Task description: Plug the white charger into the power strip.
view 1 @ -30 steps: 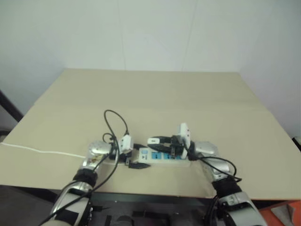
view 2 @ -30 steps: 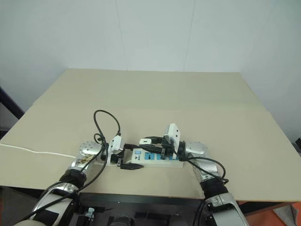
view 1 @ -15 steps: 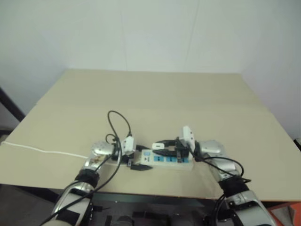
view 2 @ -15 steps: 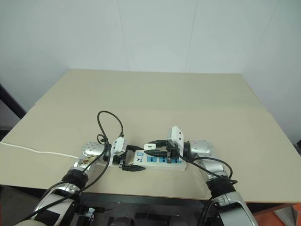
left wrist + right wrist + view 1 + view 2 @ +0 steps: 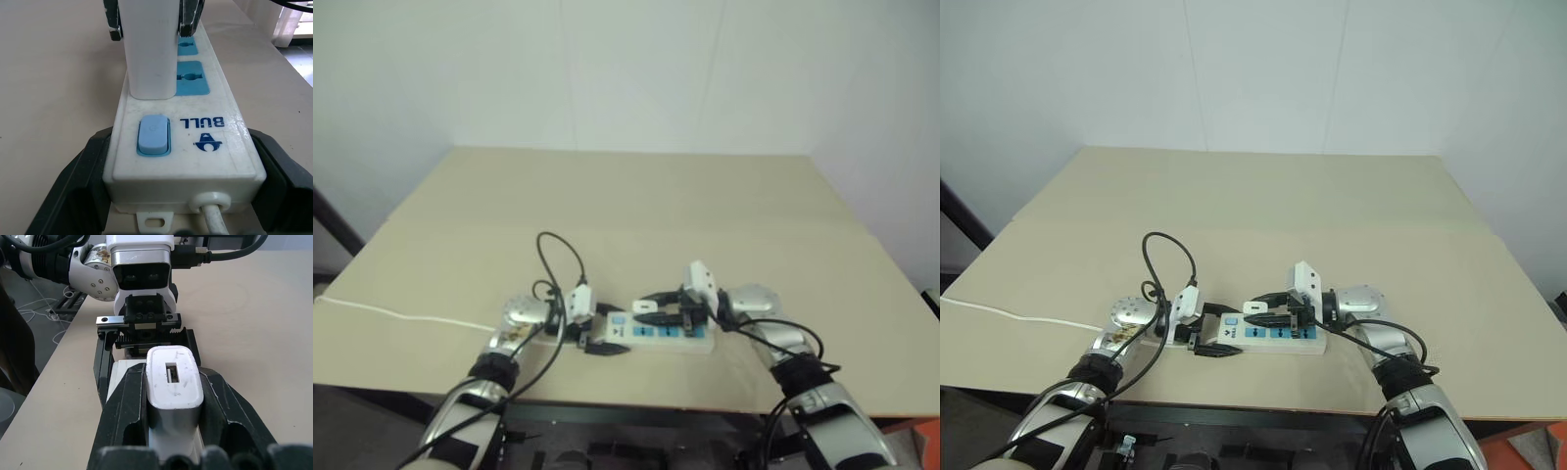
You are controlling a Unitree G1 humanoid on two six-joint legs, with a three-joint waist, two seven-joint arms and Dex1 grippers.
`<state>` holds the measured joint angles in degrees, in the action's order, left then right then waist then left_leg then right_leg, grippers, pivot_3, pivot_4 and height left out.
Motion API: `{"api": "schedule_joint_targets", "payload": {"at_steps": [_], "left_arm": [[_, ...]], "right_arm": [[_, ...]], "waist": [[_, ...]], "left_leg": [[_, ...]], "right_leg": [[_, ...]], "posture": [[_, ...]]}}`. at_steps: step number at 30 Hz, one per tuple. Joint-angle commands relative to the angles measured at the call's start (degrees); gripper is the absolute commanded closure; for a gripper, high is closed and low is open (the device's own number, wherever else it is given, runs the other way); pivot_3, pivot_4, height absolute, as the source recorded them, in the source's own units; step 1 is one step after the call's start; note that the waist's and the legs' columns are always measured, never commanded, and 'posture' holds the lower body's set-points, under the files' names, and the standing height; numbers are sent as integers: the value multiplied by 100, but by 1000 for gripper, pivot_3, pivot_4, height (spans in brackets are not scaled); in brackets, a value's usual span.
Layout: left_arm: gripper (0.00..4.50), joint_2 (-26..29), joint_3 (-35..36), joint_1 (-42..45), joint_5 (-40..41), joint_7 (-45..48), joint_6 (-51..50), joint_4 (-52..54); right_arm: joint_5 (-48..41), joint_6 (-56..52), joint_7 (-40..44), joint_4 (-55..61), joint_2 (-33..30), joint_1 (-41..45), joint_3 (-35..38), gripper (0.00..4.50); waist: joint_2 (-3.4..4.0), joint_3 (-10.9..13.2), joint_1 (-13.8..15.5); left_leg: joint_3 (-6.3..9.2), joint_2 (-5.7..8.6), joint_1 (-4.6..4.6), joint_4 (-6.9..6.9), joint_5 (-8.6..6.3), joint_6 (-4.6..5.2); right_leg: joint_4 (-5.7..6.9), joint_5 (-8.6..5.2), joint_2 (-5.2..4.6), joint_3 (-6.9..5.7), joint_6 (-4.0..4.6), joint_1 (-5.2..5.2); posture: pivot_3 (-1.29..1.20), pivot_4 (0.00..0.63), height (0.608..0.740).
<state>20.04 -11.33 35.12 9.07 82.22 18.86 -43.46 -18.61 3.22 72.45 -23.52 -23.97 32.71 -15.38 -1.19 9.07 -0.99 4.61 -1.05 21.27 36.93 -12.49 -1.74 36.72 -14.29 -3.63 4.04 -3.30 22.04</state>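
Observation:
The power strip (image 5: 1278, 338) lies flat near the table's front edge, with blue sockets and a blue switch (image 5: 153, 135) at its cord end. My left gripper (image 5: 1212, 335) straddles that end, one black finger (image 5: 88, 166) against each long side. The white charger (image 5: 1253, 307) stands upright on the socket next to the switch (image 5: 150, 54), its base at the strip's top face. My right gripper (image 5: 1259, 311) is shut on the charger, clamping both its sides in the right wrist view (image 5: 174, 382).
The strip's thin white cord (image 5: 1018, 315) trails off over the table's left edge. A black cable loop (image 5: 1170, 257) rises above my left wrist. The tan table (image 5: 1263, 206) stretches back to a white wall, and its front edge is just below the strip.
My right wrist has turned and the charger has come down a little closer to the strip's top. The left gripper stays around the strip's end. The camera view shifted slightly.

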Motion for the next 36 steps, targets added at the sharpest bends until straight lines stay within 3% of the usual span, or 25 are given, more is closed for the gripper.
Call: {"api": "schedule_joint_targets", "payload": {"at_steps": [1,8,11,13,15,20,24,31,36], "left_arm": [[1176,139,-108,-173,-180,107,-32,-107],[1176,126,-106,-192,-178,91,-51,-105],[1176,105,-67,-159,-155,41,-84,-93],[446,148,18,-94,-45,53,-309,45],[38,238,153,-30,138,106,-526,311],[38,700,594,-133,827,259,-1390,1695],[38,1507,856,-329,1401,595,-2491,2843],[38,2661,1649,-816,2095,571,-3516,3907],[38,3209,2235,-1464,2298,393,-3789,4312]], "right_arm": [[653,-391,-53,-294,-272,-248,-272,2467],[651,-537,-16,196,-306,-357,-221,46],[692,-510,-33,314,-329,-364,-204,46],[756,-462,-101,334,-322,-358,-190,0],[821,-425,-194,321,-298,-355,-169,0],[904,-385,-465,463,-290,-379,-51,0],[664,-642,-681,1092,-510,-371,354,0],[-623,-1955,-502,2832,-1838,-544,1868,0],[-1110,-2329,-92,2945,-2785,-1015,2726,0]], "waist": [[-2,-1,7],[-12,-8,-20],[-12,-8,-23],[-12,-8,-30],[-13,-7,-53],[-35,13,-116],[-28,41,-140],[10,171,-133],[-1,193,-148]], "left_leg": [[0,0,0,0,0,0],[-2,-5,1,-6,0,0],[-2,-5,1,-7,0,0],[-2,-5,1,-7,0,0],[-2,-5,9,-7,0,-1],[0,-10,15,-8,0,-1],[0,-12,18,-8,0,-1],[0,-11,121,-5,1,-1],[-2,-15,125,-12,-1,0]], "right_leg": [[0,0,0,0,0,0],[-2,-2,5,1,3,5],[-2,-3,5,1,3,5],[-2,-3,6,1,3,6],[-1,-3,6,1,3,14],[0,-3,8,0,3,20],[-1,-3,8,0,4,24],[17,0,7,2,12,132],[5,-4,7,-1,15,134]], "posture": [[0,150,740],[0,150,740],[0,150,740],[0,150,740],[0,150,740],[0,150,740],[0,150,740],[0,150,740],[0,150,740]]}}
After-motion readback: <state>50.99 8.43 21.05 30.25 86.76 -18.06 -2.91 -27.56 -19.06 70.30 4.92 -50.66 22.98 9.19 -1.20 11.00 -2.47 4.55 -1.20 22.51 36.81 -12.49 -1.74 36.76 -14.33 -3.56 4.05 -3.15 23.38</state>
